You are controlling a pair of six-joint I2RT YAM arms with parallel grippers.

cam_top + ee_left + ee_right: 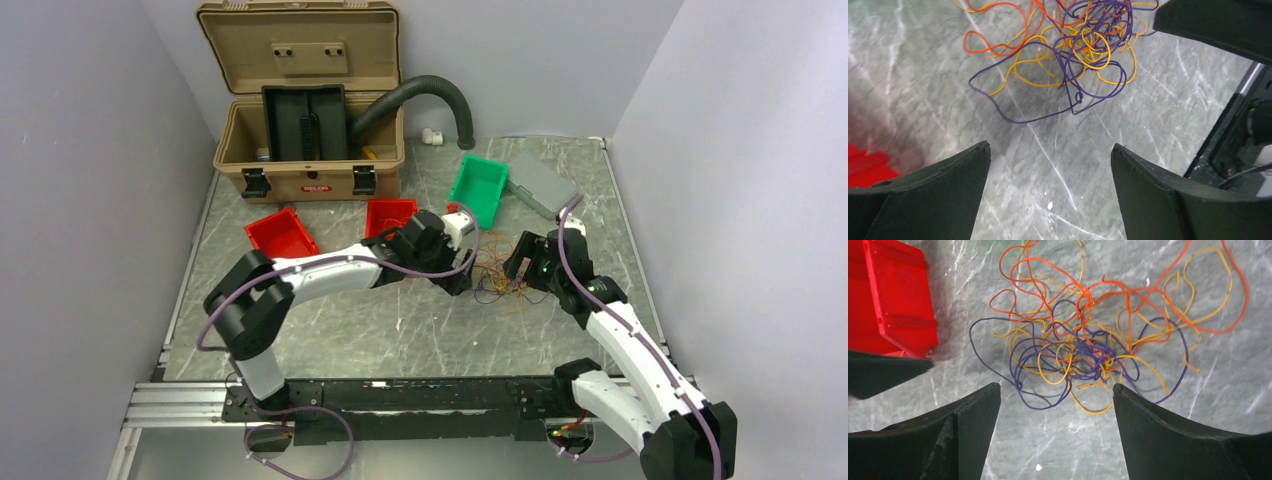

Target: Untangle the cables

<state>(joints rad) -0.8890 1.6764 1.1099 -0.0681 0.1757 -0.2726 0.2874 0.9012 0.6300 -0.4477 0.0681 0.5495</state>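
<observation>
Presently, by item:

1. Left gripper (1049, 147): jaws spread wide, only marble-patterned table (1058, 180) between them. It hovers at 9 o'clock of the tangle in the top view.
2. Right gripper (1056, 387): jaws likewise spread wide and gripping no strand. It sits at 3 o'clock of the tangle, facing the left one.
3. The cables (1083, 345): one loose knot of thin orange, yellow and dark purple strands, lying flat on the table between the two grippers. In each wrist view they lie at 12 o'clock, just beyond the fingertips. The purple loops are densest at the middle, and the orange loops reach farthest out.
4. Green bin (480, 187): 12 o'clock of the tangle, tilted, with a grey box (541, 185) beside it.
5. Two red bins (281, 233): 10 o'clock.
6. Tan case (305, 100): far 11 o'clock, lid up, a black hose (420, 95) arching from it.
</observation>
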